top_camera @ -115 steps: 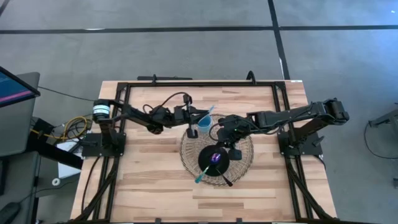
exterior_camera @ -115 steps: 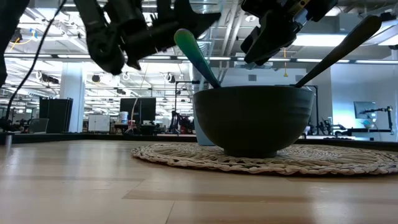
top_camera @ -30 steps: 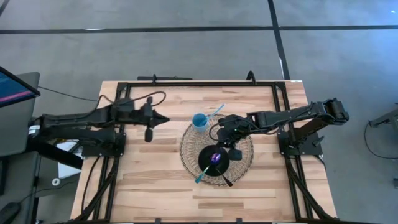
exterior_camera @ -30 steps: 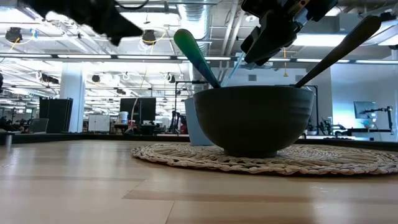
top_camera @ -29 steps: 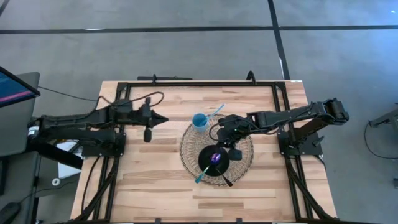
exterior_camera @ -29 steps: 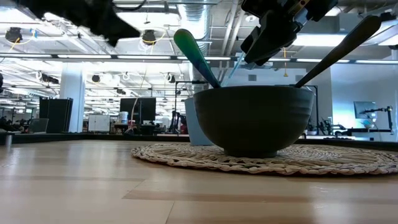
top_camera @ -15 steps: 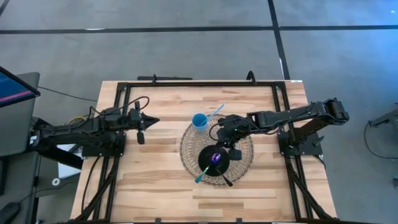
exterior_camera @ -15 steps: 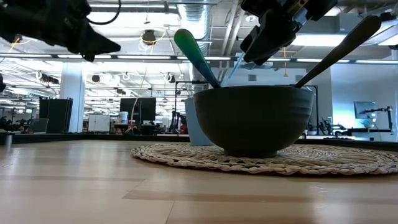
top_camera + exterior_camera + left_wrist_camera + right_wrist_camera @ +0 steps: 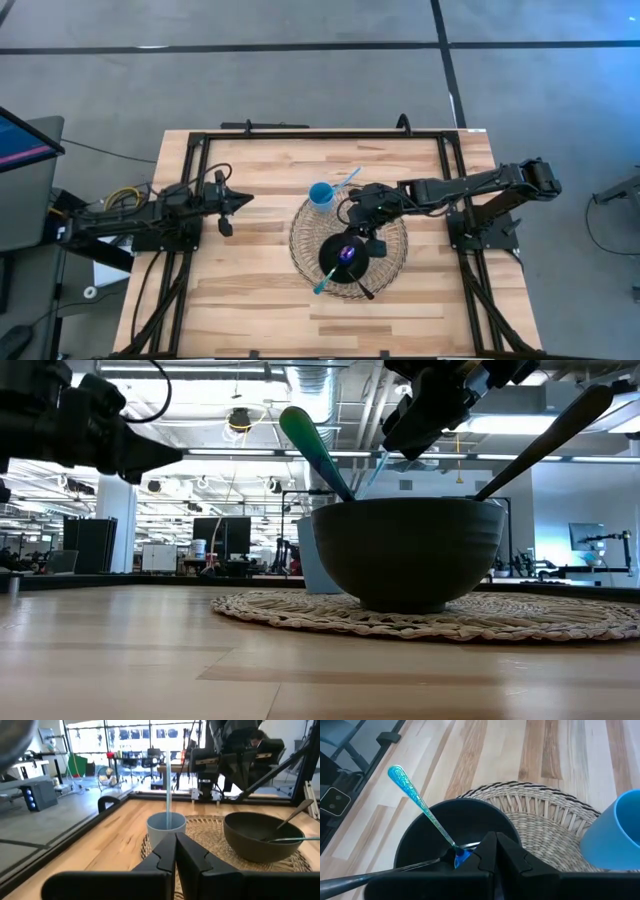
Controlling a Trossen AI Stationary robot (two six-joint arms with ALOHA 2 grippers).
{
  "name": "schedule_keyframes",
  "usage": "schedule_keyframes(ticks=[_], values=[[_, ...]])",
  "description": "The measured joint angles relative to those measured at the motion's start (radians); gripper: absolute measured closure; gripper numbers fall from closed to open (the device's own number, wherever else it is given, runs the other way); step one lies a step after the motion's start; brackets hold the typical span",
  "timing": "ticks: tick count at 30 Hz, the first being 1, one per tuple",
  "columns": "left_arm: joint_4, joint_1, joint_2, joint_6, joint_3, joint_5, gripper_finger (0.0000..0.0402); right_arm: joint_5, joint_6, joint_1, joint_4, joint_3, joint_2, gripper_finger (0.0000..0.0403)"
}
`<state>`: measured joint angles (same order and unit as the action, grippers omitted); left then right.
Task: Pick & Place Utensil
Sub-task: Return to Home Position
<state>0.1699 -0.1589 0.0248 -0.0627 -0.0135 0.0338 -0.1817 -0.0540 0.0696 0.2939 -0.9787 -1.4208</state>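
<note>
While I am looking down on the wooden table (image 9: 250, 300) in the high view, I am judging the placing work to be finished. The blue cup (image 9: 320, 194) is standing on the upper-left rim of the round woven mat (image 9: 300, 240), just beside the dark bowl (image 9: 345, 259) that is sitting at the mat's middle. The blue straw (image 9: 347, 179) is standing in the cup, leaning toward the upper right of the frame. A teal-handled spoon (image 9: 325, 279) is resting in the bowl with its handle sticking out toward the lower left, and a second utensil (image 9: 363, 291) is poking out toward the lower right.

I am carrying nothing. My left gripper (image 9: 243, 198) is hanging at the left of the frame, well apart from the cup and close to its own base; its wrist view is showing the two dark fingers pressed together with nothing between them. My right gripper (image 9: 378, 243) is hovering over the right part of the mat, just beside the bowl, with its arm reaching in from the right edge. Its fingers are likewise closed on nothing, as its own wrist view is showing them meeting above the bowl.

As I am reading it, only the homing is left. The left arm is looking nearly parked. The right arm is looking farther from rest, since it is stretched out over the mat, so pulling it clear of the straw and the bowl's handles is seeming to be the main remaining move.
</note>
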Motion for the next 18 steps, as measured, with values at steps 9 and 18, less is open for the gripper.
schedule_keyframes(ticks=[9,18], values=[[0.008,0.0,-0.004,-0.001,0.008,0.0,0.0392,0.0,-0.001,0.0,-0.029,0.0,0.0,0.0401],[0.008,0.0,-0.003,-0.006,0.008,0.0,0.0392,0.0,0.027,0.0,-0.013,-0.065,0.002,0.0401]])
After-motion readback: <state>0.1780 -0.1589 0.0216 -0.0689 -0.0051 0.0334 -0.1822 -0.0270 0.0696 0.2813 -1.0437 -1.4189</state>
